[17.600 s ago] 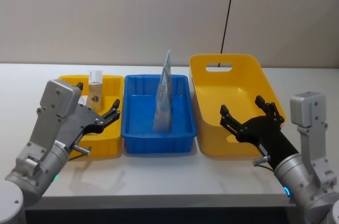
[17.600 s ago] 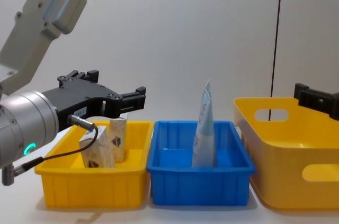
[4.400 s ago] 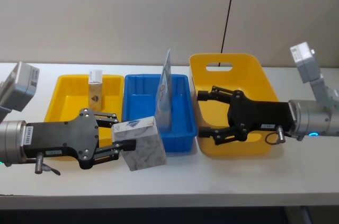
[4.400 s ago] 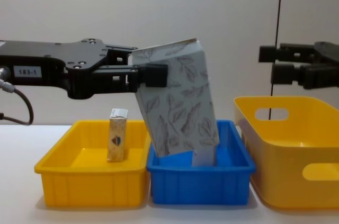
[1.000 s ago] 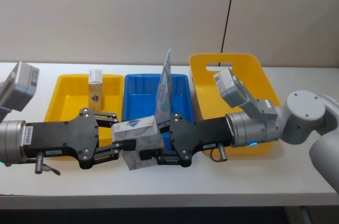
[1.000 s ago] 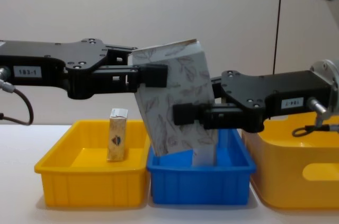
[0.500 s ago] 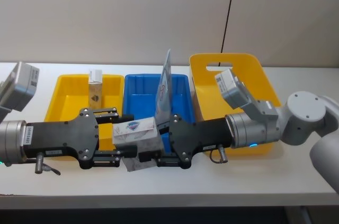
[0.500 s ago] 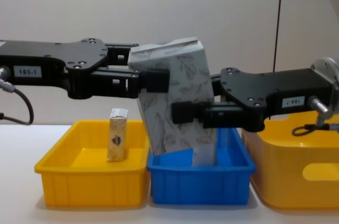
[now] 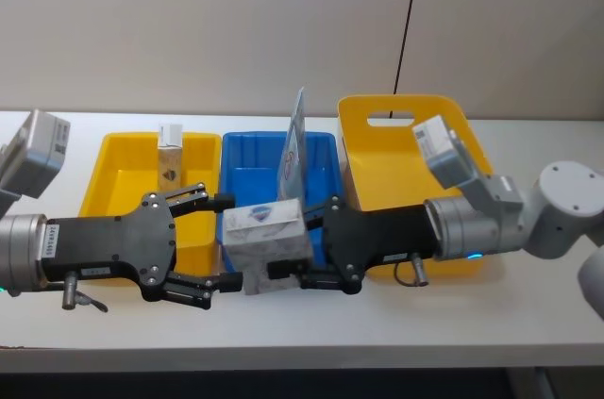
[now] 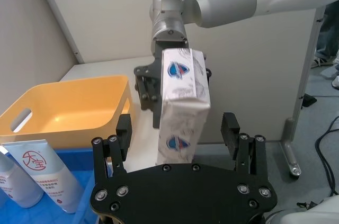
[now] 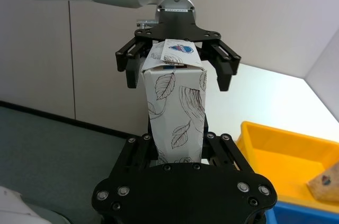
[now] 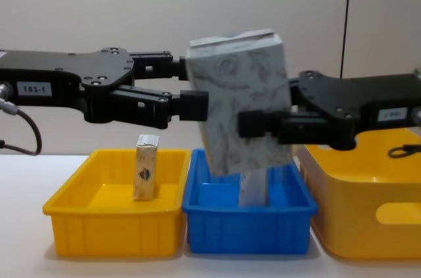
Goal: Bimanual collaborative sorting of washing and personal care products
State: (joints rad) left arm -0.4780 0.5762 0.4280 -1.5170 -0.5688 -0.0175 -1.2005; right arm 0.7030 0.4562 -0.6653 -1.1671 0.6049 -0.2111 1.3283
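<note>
1. As I watch, my right gripper [image 9: 293, 243] is clamped on the leaf-print carton [image 9: 266, 234], holding it in the air over the near edge of the blue bin [image 9: 250, 177].
2. My left gripper [image 9: 229, 241] stands wide open, its fingers either side of that carton, not touching.
3. A tube [image 9: 294, 149] stands in the blue bin.

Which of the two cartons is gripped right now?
The raised carton, held by the right gripper; the other carton stands in the small yellow bin.
</note>
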